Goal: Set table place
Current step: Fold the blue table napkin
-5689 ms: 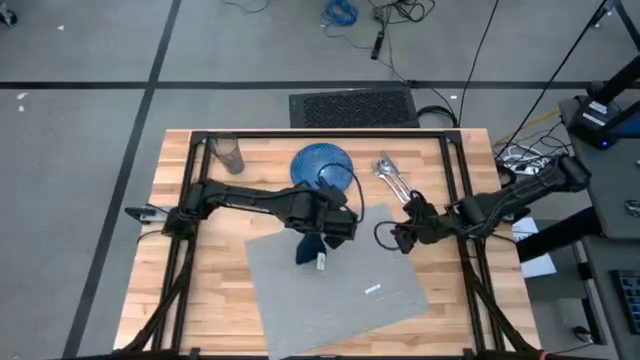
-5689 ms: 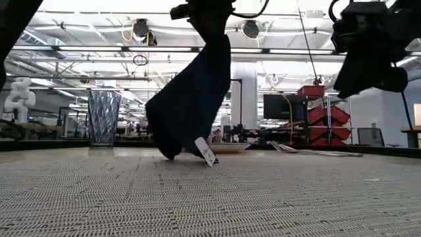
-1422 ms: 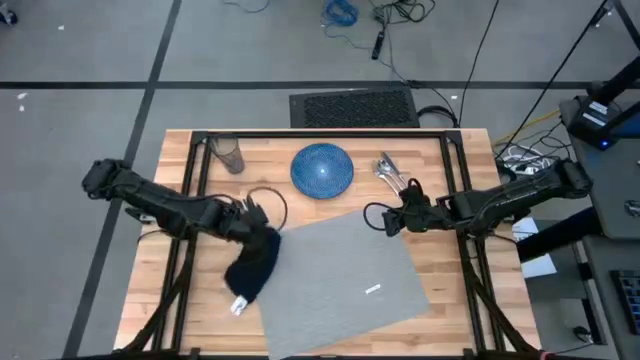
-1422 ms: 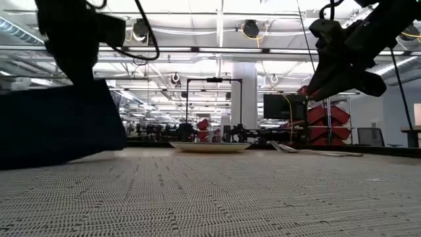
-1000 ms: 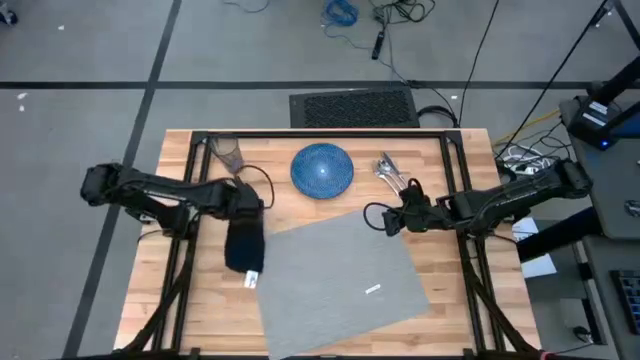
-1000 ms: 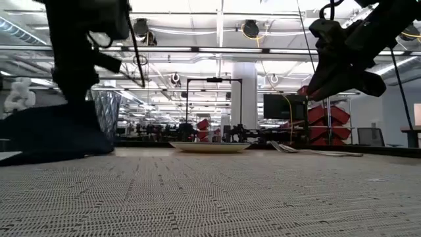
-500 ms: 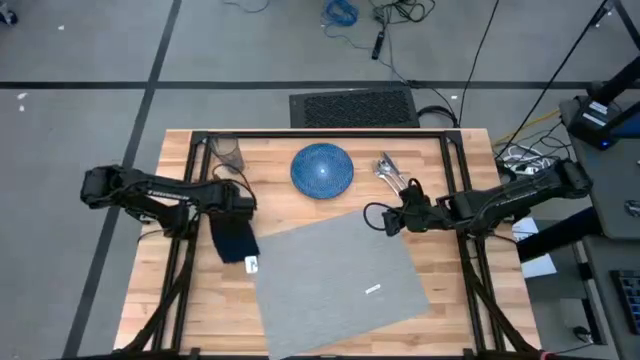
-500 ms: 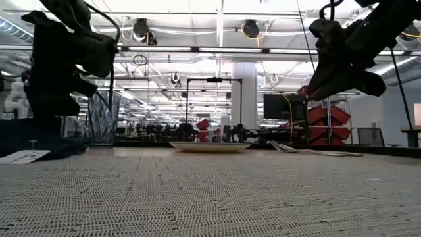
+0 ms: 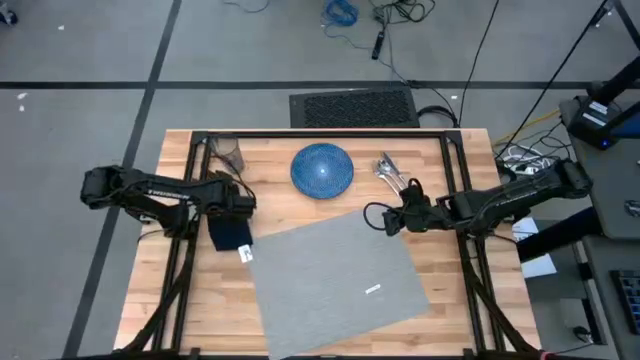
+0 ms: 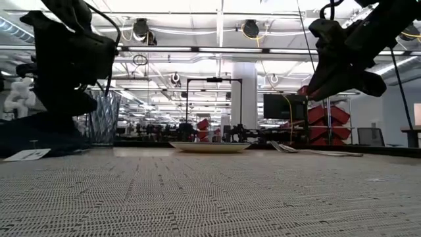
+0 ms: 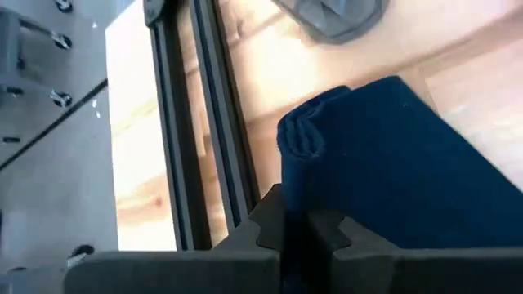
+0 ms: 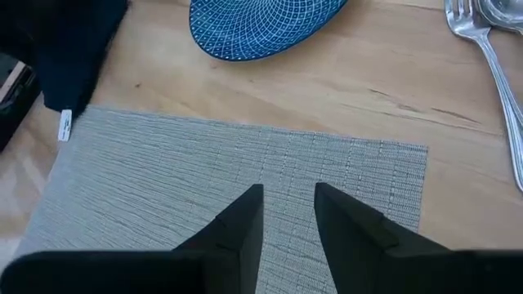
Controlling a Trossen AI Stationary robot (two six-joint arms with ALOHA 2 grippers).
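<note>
High view: left gripper pinching folded navy cloth napkin near worktop's left edge, beside grey woven rectangular placemat; right gripper parted.

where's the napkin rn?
High view: the napkin lies on the table just off the placemat's left edge, below the glass. The left claw is shut on its fold.

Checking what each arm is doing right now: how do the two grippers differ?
The left gripper is shut on the napkin, by the placemat's left edge; the right gripper is open and holds nothing. The left is over bare table; the right is over the placemat's far right corner.
</note>
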